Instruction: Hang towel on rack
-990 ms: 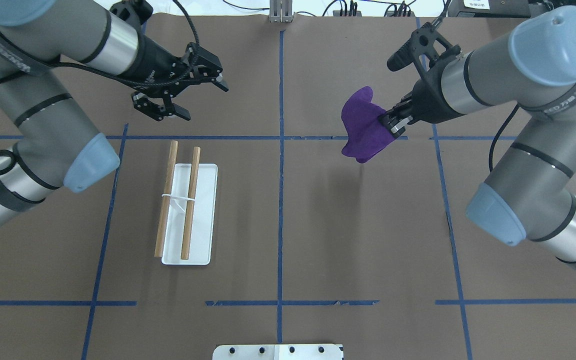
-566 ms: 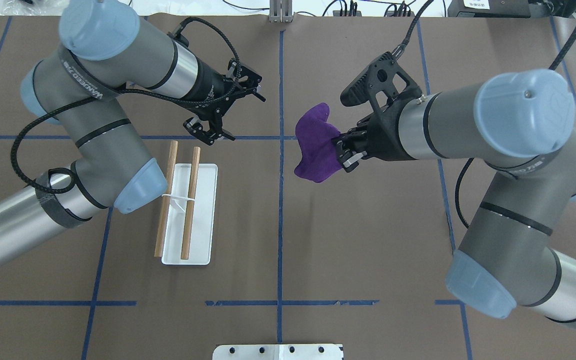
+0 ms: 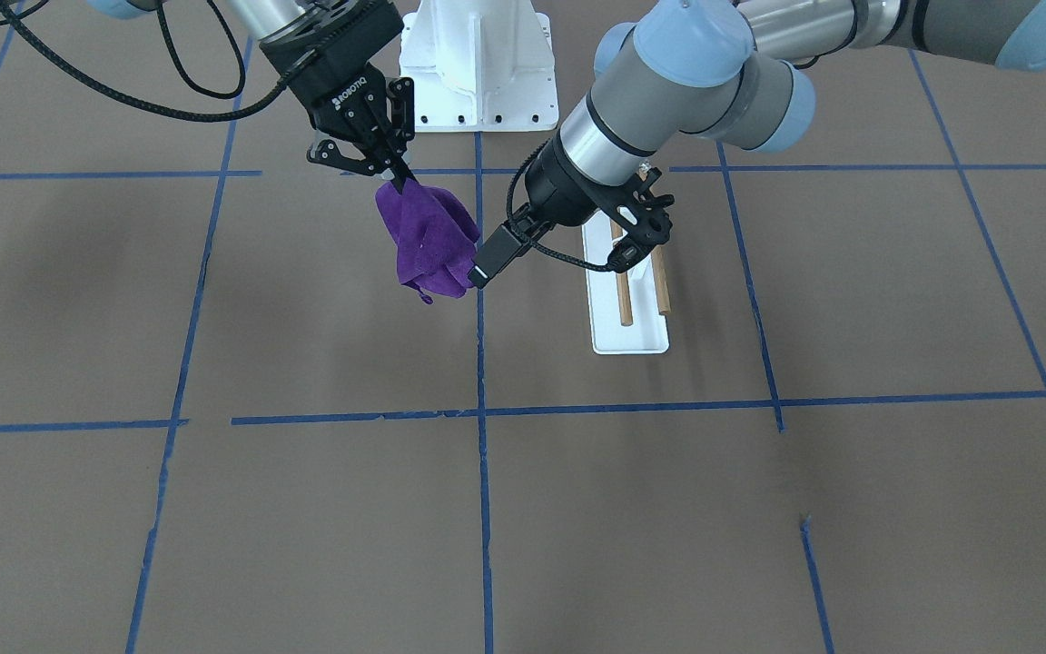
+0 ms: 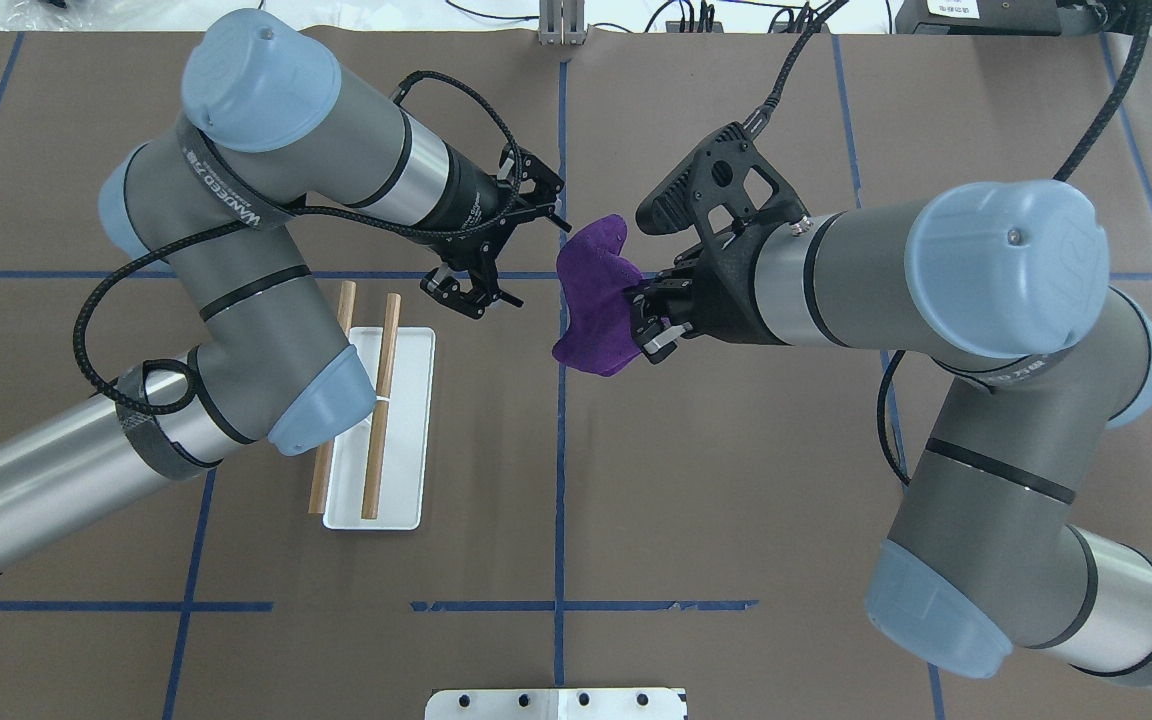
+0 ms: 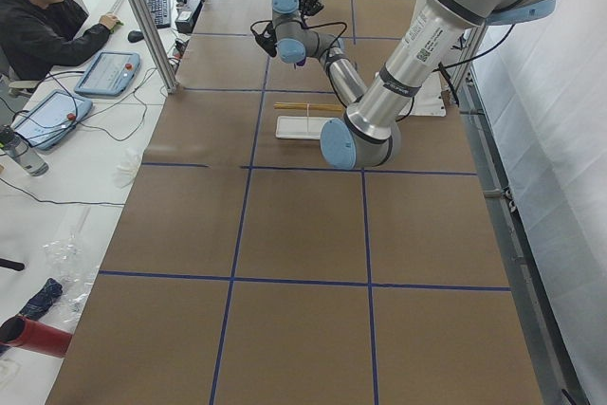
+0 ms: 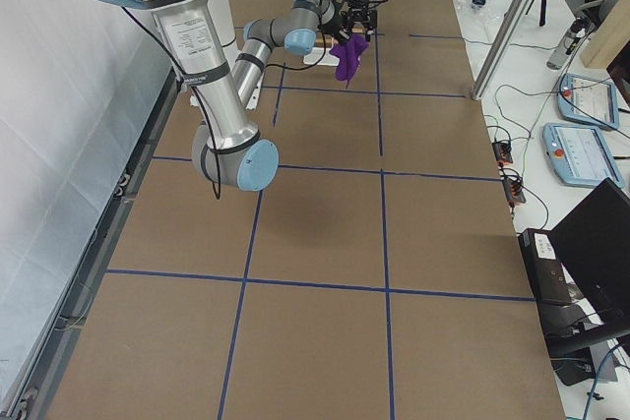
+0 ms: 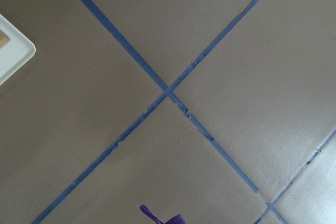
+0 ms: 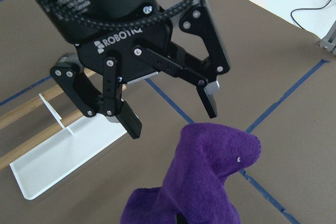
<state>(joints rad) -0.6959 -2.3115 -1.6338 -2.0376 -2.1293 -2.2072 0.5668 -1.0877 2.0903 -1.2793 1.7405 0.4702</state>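
Both arms have swung in toward table centre over the last second. Right gripper (image 4: 648,318) is clamped on the purple towel (image 4: 596,305), held in the air over the blue tape line (image 4: 560,450). Left gripper (image 8: 173,115) is spread wide just beside the towel's top corner, not touching; probably handover prep. Rack (image 4: 373,470) has no towel and sits well apart. "ROBOTIQ" on both grippers.

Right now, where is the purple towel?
In the overhead view the purple towel hangs mid-table from the right gripper, the open left gripper close beside it.
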